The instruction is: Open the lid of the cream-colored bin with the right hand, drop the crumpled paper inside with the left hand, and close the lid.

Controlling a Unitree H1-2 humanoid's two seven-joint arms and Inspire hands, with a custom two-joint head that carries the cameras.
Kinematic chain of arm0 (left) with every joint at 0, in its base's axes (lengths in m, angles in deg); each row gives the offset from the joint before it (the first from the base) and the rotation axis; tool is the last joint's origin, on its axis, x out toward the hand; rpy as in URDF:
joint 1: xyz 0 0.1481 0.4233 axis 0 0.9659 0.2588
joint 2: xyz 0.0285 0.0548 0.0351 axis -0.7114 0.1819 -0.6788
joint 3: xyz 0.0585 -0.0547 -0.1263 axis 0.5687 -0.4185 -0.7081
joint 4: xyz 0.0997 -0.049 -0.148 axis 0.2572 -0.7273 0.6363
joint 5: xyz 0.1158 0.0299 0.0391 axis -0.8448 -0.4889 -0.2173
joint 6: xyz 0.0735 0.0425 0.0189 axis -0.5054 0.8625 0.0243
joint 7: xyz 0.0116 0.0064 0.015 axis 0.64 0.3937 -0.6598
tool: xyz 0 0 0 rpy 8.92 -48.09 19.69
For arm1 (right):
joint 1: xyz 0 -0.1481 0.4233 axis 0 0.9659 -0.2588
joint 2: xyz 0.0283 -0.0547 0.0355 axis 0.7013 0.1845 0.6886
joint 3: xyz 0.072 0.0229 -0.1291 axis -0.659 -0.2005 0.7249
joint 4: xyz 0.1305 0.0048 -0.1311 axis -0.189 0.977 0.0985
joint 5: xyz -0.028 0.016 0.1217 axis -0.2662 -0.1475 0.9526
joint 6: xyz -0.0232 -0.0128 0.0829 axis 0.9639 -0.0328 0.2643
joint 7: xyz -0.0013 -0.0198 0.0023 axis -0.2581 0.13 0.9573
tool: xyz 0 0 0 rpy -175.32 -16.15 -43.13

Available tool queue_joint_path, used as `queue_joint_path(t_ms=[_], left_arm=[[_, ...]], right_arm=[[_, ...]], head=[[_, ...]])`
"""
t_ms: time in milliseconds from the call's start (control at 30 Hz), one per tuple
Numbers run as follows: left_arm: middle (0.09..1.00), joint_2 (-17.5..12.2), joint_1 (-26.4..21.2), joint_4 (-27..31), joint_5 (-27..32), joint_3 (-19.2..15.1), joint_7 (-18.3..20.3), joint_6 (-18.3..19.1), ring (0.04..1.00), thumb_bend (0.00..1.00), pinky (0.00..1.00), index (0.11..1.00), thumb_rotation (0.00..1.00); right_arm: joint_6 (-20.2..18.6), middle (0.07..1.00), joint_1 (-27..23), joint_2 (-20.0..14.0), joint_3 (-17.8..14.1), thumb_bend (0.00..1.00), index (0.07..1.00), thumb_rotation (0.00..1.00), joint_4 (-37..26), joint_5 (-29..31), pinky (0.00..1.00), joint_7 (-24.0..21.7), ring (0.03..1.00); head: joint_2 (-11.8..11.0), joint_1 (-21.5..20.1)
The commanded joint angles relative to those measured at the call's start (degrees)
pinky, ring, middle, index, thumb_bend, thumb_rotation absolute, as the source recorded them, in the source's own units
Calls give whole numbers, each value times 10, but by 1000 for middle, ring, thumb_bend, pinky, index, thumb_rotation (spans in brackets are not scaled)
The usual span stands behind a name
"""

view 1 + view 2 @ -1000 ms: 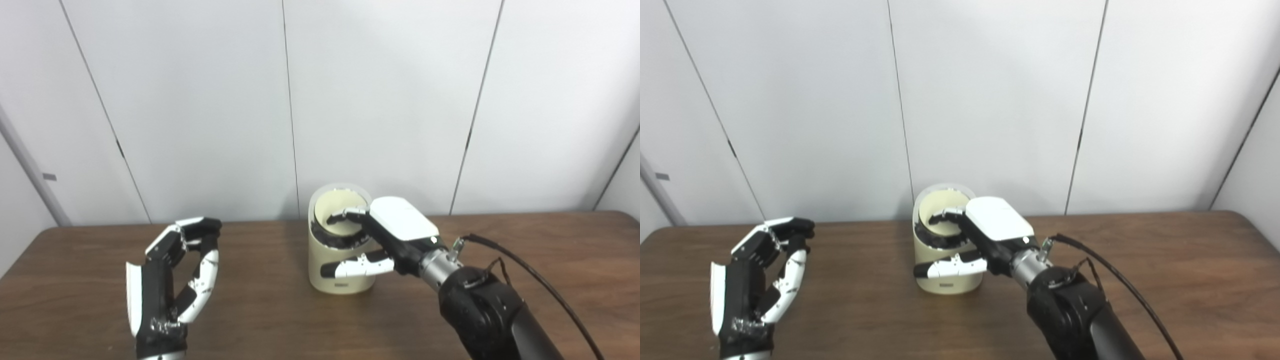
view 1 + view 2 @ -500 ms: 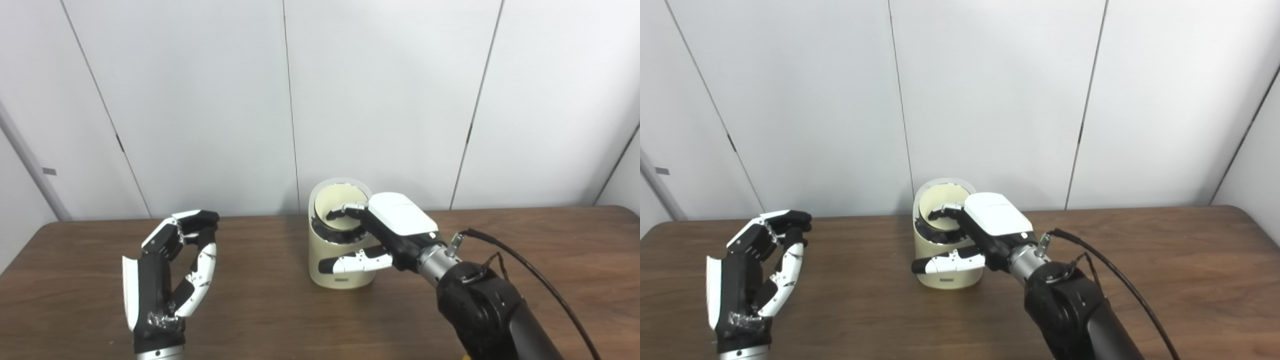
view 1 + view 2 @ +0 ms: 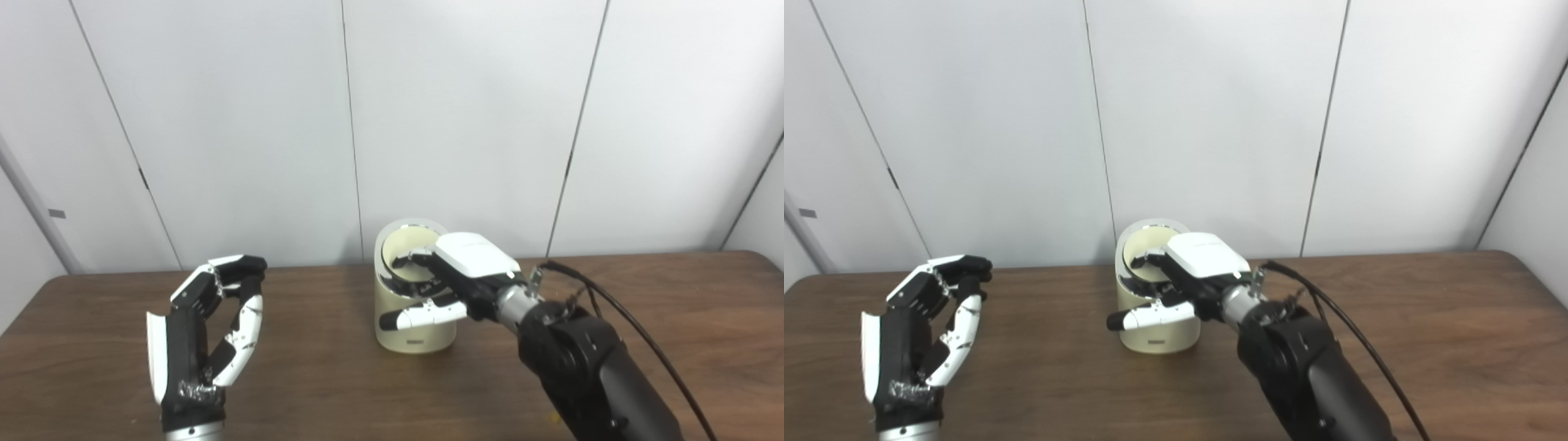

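Note:
The cream-colored bin point(image 3: 416, 335) stands at the middle of the brown table point(image 3: 331, 392). Its round lid point(image 3: 405, 244) is tilted up at the back, with the inner face showing. My right hand point(image 3: 467, 272) lies over the bin's top. Its fingers reach into the opening against the lid, and its thumb stretches across the bin's front, apart from the fingers. My left hand point(image 3: 205, 324) is raised at the left, well clear of the bin, with its fingers partly curled and nothing in it. No crumpled paper shows in either view.
A black cable point(image 3: 615, 309) runs from my right wrist along the arm to the lower right. A white panelled wall stands just behind the table's far edge. The table's right corner point(image 3: 1513, 260) is rounded.
My right hand has shifted a little to the left and further over the bin's top, and the lid stays tilted up. The left hand has barely moved. The whole picture has shifted slightly.

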Motion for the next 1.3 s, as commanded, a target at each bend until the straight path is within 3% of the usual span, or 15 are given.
queue_joint_path(t_ms=[0, 200, 533, 667, 1267], left_arm=[[618, 3, -9, 24, -8, 2, 1, -4, 595, 228, 491, 583, 309], [620, 4, -9, 27, -11, 2, 1, 1, 595, 227, 494, 586, 322], [618, 0, -12, 17, -7, 0, -2, -6, 592, 223, 489, 582, 314], [619, -2, -12, 12, -3, 1, -1, -11, 592, 222, 489, 584, 311], [620, 1, -12, 9, -9, 2, -7, -16, 594, 232, 489, 586, 330]], right_arm=[[-30, 837, -4, -14, 7, 961, 788, 1000, 33, -6, 785, -54, 858], [-24, 773, 0, -14, -1, 928, 738, 1000, 23, 11, 772, -56, 804], [-33, 837, 22, 0, -39, 926, 803, 1000, -42, 25, 765, -25, 854], [-40, 850, 19, 1, -47, 929, 821, 1000, -62, 22, 790, -39, 866], [-36, 811, 22, 10, -63, 940, 786, 994, -76, 25, 726, -14, 809]], head=[[2, 0], [2, -1], [-3, -5], [-7, -6], [-10, -6]])
